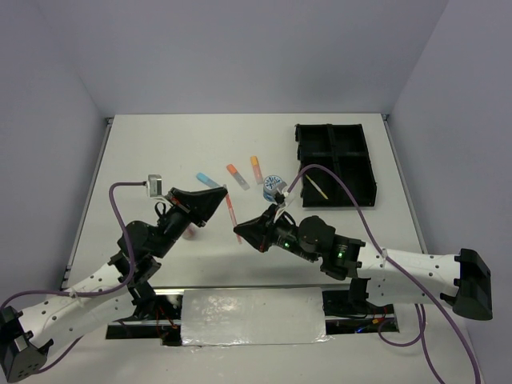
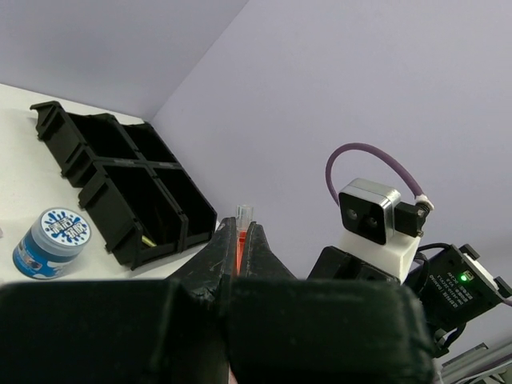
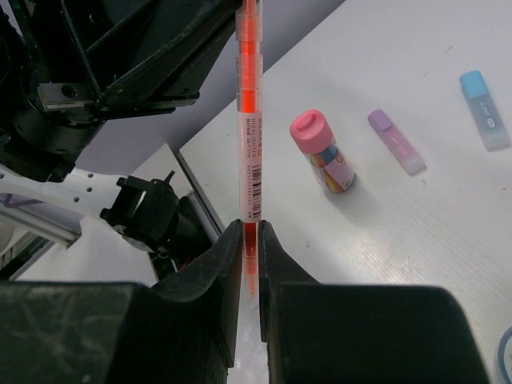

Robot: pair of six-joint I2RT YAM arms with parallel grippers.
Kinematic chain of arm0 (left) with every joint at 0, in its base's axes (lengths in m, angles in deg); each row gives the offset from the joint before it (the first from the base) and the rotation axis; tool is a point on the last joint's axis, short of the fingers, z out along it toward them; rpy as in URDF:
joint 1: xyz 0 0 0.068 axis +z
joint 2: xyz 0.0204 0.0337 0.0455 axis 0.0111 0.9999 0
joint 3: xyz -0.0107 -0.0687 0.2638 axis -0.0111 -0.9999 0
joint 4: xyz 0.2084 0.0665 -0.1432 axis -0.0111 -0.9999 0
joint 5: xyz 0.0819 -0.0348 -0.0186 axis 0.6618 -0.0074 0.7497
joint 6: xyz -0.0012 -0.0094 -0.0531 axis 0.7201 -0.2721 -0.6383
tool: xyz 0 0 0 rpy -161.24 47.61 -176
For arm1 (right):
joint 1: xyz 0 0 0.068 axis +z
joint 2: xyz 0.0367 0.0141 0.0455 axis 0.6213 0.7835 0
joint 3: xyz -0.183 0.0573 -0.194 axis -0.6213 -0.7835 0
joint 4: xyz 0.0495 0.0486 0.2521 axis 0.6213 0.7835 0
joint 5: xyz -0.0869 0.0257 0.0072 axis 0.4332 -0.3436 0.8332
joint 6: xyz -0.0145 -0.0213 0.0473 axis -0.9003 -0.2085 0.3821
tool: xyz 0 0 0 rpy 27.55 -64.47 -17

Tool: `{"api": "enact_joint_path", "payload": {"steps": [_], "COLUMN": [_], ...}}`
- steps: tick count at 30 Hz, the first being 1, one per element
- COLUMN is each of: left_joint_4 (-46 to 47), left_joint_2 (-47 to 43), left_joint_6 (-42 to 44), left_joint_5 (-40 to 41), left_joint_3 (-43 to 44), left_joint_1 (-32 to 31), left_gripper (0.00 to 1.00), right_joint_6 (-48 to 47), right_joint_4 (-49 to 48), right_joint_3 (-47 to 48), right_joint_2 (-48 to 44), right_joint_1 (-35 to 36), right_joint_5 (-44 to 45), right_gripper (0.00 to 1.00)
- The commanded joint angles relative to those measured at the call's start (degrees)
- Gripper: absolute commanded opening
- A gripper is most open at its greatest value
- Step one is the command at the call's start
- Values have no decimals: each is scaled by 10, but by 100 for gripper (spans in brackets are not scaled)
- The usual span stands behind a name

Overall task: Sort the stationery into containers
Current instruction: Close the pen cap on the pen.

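Observation:
A thin orange pen (image 1: 233, 214) hangs in the air between both grippers, above the near middle of the table. My left gripper (image 1: 225, 194) is shut on its far end; in the left wrist view the pen (image 2: 240, 232) shows between the closed fingers. My right gripper (image 1: 239, 233) is shut on its near end; in the right wrist view the pen (image 3: 249, 112) runs straight up from the jaws. The black four-compartment tray (image 1: 370, 160) stands at the far right with a yellow pen (image 1: 318, 188) in its near-left compartment. A blue-white tub (image 1: 274, 184) stands beside the tray.
A blue highlighter (image 1: 208, 179) and two orange ones (image 1: 237, 175) (image 1: 257, 168) lie mid-table. In the right wrist view a pink bottle (image 3: 322, 150), a purple highlighter (image 3: 396, 142) and a blue highlighter (image 3: 484, 110) lie on the table under the pen.

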Motion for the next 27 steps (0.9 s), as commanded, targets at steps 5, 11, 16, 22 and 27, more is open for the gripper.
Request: {"api": "enact_joint_path", "payload": {"steps": [5, 11, 16, 22, 27], "left_joint_4": [13, 8, -9, -37, -13], "left_joint_2": [-11, -5, 4, 11, 22], "left_joint_6": [-15, -7, 19, 56, 41], "left_joint_5": [-23, -37, -62, -85, -100], "left_joint_3": [-12, -4, 7, 14, -5], "left_joint_1": [0, 0, 0, 0, 0], "left_gripper": [0, 0, 0, 0, 0], "right_joint_6": [-53, -81, -104, -142, -156], "right_joint_4": [-159, -192, -149, -78, -98], "right_joint_3": [20, 35, 68, 105, 96], "right_joint_2": [-9, 1, -6, -22, -32], "right_joint_1": [0, -2, -21, -27, -34], "right_joint_5": [27, 20, 0, -13, -27], "right_gripper": [0, 0, 0, 0, 0]}}
